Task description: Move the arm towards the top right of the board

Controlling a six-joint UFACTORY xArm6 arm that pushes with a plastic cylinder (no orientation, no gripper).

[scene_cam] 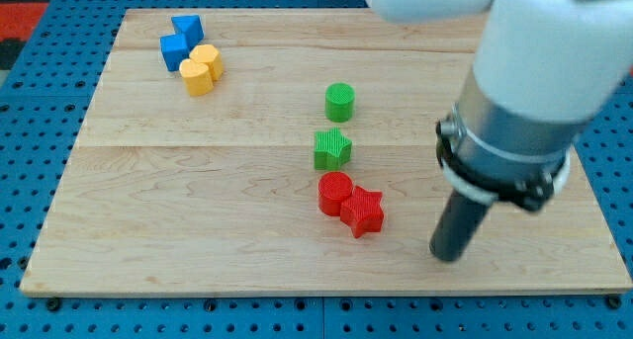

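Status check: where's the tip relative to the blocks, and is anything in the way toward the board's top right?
My tip low at view's right, right of red star block, apart. Wooden board top right hidden behind arm.

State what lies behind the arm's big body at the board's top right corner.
Only bare wood of the board shows around the arm. The corner itself is covered, so any block there cannot be seen. My tip rests right of the red star.

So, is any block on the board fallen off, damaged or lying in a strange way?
Nothing stands out. The blue, yellow, green and red blocks all lie flat on the board, in pairs. My tip is to the right of the red ones, touching none.
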